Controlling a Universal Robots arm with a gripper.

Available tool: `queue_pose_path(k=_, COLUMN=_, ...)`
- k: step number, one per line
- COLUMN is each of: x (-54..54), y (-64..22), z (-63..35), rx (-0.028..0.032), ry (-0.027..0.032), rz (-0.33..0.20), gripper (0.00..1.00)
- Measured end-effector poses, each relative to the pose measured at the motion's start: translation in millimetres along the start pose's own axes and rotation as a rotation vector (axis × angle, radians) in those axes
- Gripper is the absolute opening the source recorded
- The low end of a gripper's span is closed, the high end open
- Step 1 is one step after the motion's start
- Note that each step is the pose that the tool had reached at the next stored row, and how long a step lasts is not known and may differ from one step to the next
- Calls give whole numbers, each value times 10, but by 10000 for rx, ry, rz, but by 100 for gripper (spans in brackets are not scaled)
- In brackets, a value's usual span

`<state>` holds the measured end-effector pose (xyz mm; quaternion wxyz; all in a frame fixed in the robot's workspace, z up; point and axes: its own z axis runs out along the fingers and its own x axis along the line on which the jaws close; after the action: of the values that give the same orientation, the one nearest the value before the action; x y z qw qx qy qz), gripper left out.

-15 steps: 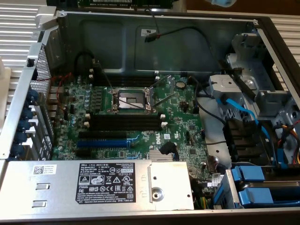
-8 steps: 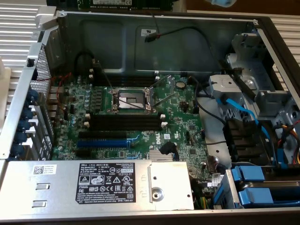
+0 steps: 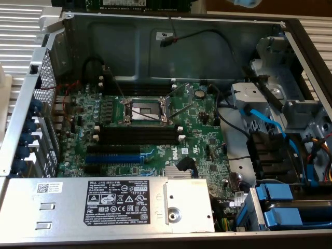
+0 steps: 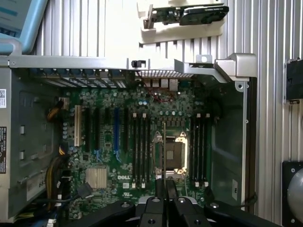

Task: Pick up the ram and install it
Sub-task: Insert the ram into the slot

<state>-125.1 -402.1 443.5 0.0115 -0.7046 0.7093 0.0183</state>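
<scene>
Ribbed metal bench (image 3: 15,31) carries the open computer case (image 3: 129,46), with the green motherboard (image 3: 199,142) lying flat inside it. I take the CPU socket (image 3: 144,109) as my mark. Black memory slots (image 3: 140,134) run alongside it, on both of its flanks.

My pincer (image 4: 164,189) is closed almost fully, clamped on the ram (image 3: 129,5), which hangs above the socket and well apart from the board.

To carry it well, I judge I must keep the stick upright and parallel to the slots. It should line up over one slot, not over the socket between them. I cannot tell whether the slots' white end clips stand open.

The wrist view gives me the ram edge-on, a thin line running the same way as the slots beside the socket. That is my check on alignment. The exterior view gives its flat face and pale label strip instead.
</scene>
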Motion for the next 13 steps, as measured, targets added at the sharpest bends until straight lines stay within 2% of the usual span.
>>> queue_pose_path(k=13, x=4, y=2, z=85, rx=0, ry=7, rz=0, gripper=12)
